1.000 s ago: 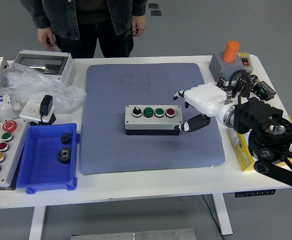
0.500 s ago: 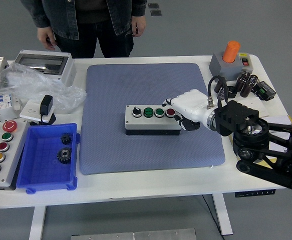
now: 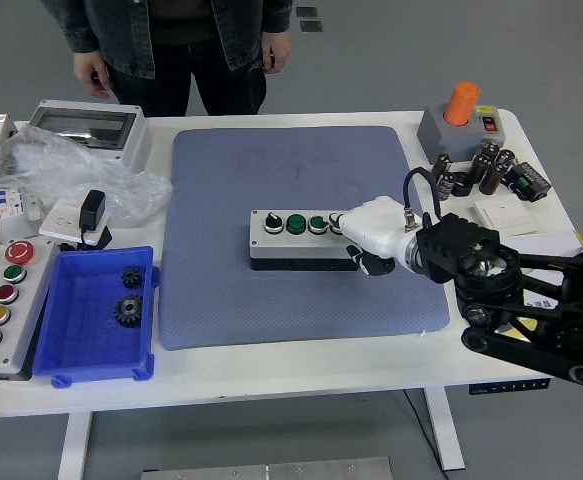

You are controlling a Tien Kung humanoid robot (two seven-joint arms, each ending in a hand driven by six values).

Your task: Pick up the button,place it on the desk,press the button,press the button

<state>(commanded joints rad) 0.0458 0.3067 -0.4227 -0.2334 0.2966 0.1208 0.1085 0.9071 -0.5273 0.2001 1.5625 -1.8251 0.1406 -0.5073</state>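
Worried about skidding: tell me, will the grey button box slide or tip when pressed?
Probably neither. The button box is low and wide, lying flat on the textured blue mat, which likely grips it. The right hand covers its right end, pressing downward rather than sideways.

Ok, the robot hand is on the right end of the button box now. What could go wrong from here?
1. The right robot hand covers the right end of the button box, hiding the button there, so I can't confirm which button it meets; it might catch the green button beside it.
2. The box lies loose on the blue mat; a sideways push could slide it left instead of pressing.
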